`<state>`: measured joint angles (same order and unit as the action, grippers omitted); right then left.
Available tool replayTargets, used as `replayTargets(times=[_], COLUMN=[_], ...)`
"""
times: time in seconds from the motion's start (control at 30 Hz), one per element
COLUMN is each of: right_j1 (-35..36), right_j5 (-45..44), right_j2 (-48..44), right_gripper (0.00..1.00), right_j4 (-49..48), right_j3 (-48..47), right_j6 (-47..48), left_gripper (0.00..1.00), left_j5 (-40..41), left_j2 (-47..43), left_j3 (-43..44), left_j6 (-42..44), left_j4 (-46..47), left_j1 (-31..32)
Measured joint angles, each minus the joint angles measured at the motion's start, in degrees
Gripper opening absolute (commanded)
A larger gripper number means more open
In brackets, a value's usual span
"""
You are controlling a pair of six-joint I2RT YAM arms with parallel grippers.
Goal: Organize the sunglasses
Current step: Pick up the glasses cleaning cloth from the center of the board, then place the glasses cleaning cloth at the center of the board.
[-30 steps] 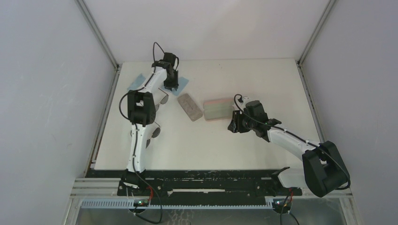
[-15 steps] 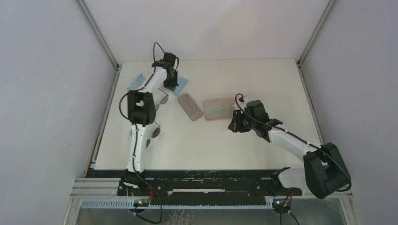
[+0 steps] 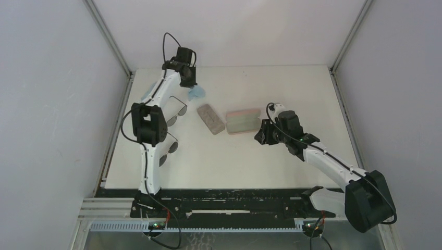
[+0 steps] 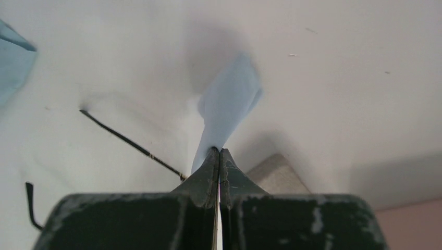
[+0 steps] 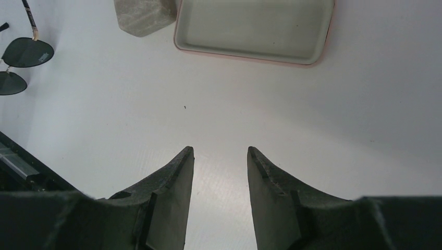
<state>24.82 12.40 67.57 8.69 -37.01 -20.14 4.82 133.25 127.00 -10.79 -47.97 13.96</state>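
Pinching a light blue cloth [image 4: 229, 101] by one end, the left gripper [image 4: 219, 152] had its fingers pressed together on the fabric. The cloth hung crumpled from the tips, far-left of the open pink case [image 3: 243, 121]; whether its lower end touched the white table [image 3: 292, 83] could not be told. Just beside the pink case's left end lay a grey-brown case [image 3: 210, 119], set at an angle. Further left of the pink case, beyond the grey one, lay the larger-lensed sunglasses [image 3: 177, 111], partly under the left arm. The round-lensed sunglasses [image 3: 168, 150] lay near-left of the pink case, well apart from it. Both pairs rested on the table, outside the pink case. A second blue cloth [image 4: 13, 57] showed at the edge of the left wrist view. The right gripper [image 5: 219, 151] hovered on the near side of the pink case, by its right end, fingers apart over bare table.
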Motion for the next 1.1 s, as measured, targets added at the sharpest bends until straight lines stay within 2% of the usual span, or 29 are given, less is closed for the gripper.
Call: replayTargets(times=[0.2, 0.5, 0.77, 0.97, 1.1], right_j1=[0.0, 0.3, 0.9, 1.1, 1.2], right_j5=[-0.7, -1.2, -0.9, -1.0, -1.6], right_j2=[-4.0, -12.9, -18.1, -20.0, -20.5], right_gripper=[0.43, 0.50, 0.51, 0.51, 0.51], right_j4=[0.5, 0.9, 0.9, 1.4, 2.3], right_j3=[1.0, 4.0, 5.4, 7.4, 8.1], right_j6=[0.0, 0.3, -0.5, -1.6, -2.0], left_gripper=[0.00, 0.00, 0.00, 0.00, 0.00], left_j5=[1.0, 1.0, 1.3, 1.4, 4.4], left_j2=[-12.5, -34.6, -51.6, -59.1, -62.4], left_j3=[-9.4, -35.6, -54.4, -64.5, -70.0], left_j6=[-0.2, -3.1, -6.8, -10.1, -12.2], left_j4=[3.4, 9.5, 13.9, 14.8, 13.0], left_j1=[2.6, 8.9, 20.9, 27.2, 30.9])
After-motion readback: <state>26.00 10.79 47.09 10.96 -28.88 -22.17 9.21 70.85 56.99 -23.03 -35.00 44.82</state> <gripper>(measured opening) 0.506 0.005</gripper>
